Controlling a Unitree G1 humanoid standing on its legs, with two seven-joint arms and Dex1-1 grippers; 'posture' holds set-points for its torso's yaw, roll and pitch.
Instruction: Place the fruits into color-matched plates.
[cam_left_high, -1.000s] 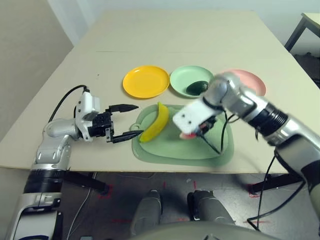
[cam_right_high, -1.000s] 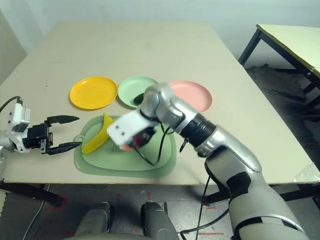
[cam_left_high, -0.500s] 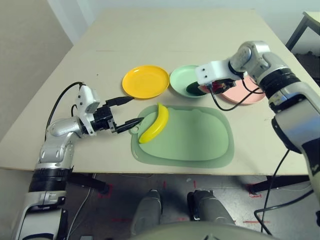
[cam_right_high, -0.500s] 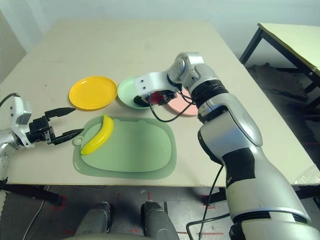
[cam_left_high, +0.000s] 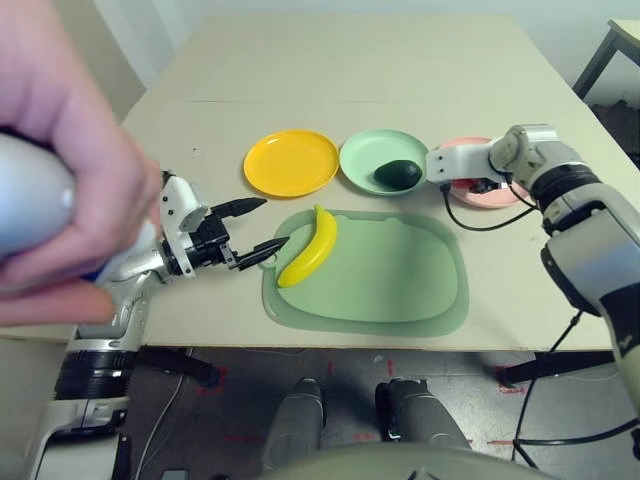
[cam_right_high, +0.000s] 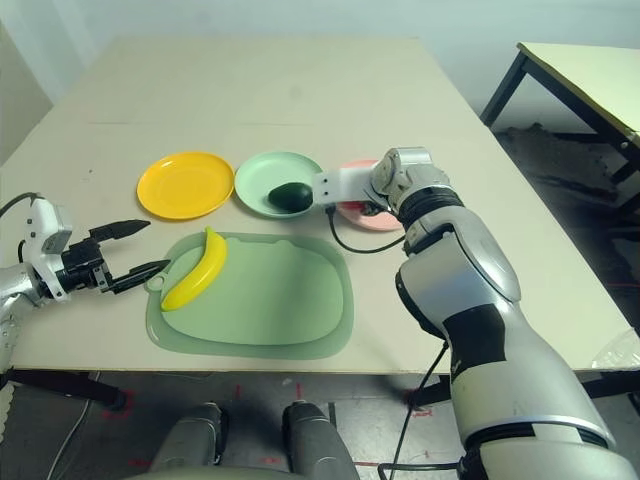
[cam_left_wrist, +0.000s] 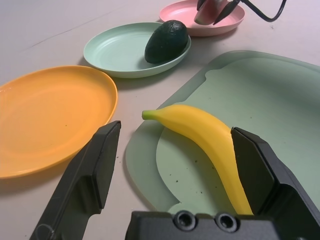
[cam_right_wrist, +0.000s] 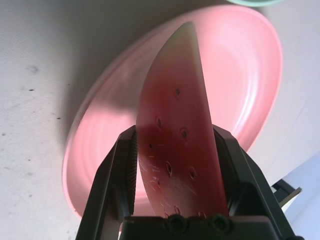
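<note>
The right gripper (cam_right_wrist: 175, 220) pinches the red toy watermelon wedge (cam_right_wrist: 175, 145) directly above the round pale pink plastic plate (cam_right_wrist: 240, 75), its long axis pointing down toward the dish, ready for release.

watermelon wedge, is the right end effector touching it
Touching. The right wrist view shows the watermelon wedge clamped between the right end effector fingers, both pads pressed against its sides, above the pink plate.

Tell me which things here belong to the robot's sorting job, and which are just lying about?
Job: banana, avocado, watermelon wedge, yellow plate, green plate, pink plate.

Lying about: green mat, person's hand.
</note>
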